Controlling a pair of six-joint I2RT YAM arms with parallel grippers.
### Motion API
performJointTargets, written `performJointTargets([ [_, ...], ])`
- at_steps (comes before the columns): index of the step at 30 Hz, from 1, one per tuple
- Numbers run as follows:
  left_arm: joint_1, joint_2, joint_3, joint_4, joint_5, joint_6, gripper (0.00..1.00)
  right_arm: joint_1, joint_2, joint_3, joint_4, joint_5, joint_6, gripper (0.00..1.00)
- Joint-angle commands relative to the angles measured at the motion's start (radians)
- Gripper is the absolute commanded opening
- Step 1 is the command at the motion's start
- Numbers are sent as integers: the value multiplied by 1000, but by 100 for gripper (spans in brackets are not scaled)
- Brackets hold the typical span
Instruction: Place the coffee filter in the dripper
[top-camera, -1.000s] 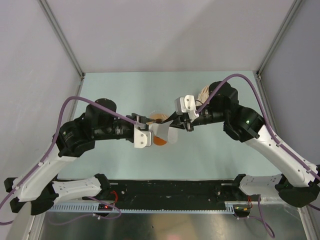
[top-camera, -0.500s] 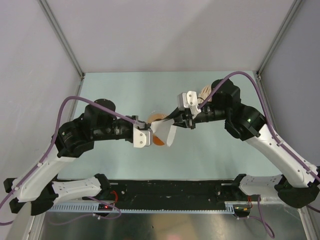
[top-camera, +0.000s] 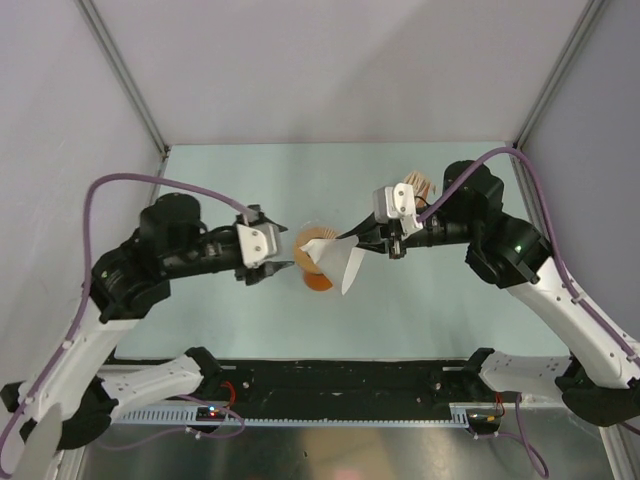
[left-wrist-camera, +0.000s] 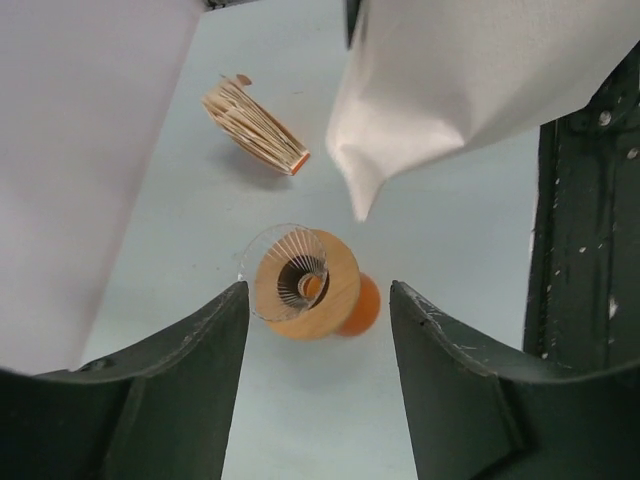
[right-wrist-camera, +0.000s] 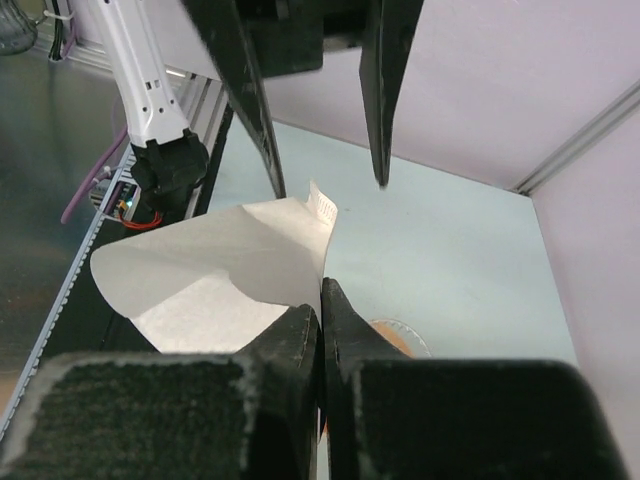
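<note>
My right gripper (top-camera: 362, 244) (right-wrist-camera: 322, 296) is shut on one edge of the coffee filter (top-camera: 340, 262) (right-wrist-camera: 215, 265), a white paper cone that hangs open in the air. In the left wrist view the coffee filter (left-wrist-camera: 470, 80) has its tip pointing down above the dripper. The dripper (top-camera: 314, 242) (left-wrist-camera: 310, 285), a tan ring with a dark centre hole, sits on an orange vessel (top-camera: 318, 283) (left-wrist-camera: 364, 306). In the right wrist view its rim (right-wrist-camera: 398, 334) peeks out behind the fingers. My left gripper (top-camera: 283, 266) (left-wrist-camera: 318, 300) is open and empty, just left of the dripper and above it.
A tan-and-white ribbed stack of filters (top-camera: 414, 185) (left-wrist-camera: 255, 125) lies on the table behind the right wrist. A black rail (top-camera: 340, 380) runs along the near edge. Grey walls enclose the table on three sides.
My left gripper has drawn back to the left, away from the filter, and stands open. My right gripper has shifted slightly right, and the filter now hangs from it alone.
</note>
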Motion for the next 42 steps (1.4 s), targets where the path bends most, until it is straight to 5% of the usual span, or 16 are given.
performJointTargets([
  [1,77,-59,39,19,147,-204,61,-6,-28,-3,-23,-20,-12,0],
  [19,85,114,149,83,329,-669,46,62,5,31,-39,15,-60,0],
  [28,116,114,117,97,380,-700,29,73,-4,29,-35,33,-60,0],
  [38,145,82,35,97,414,-693,34,64,-10,34,-37,24,-49,0],
  [42,149,82,29,97,430,-698,20,63,-10,32,-34,17,-47,0],
])
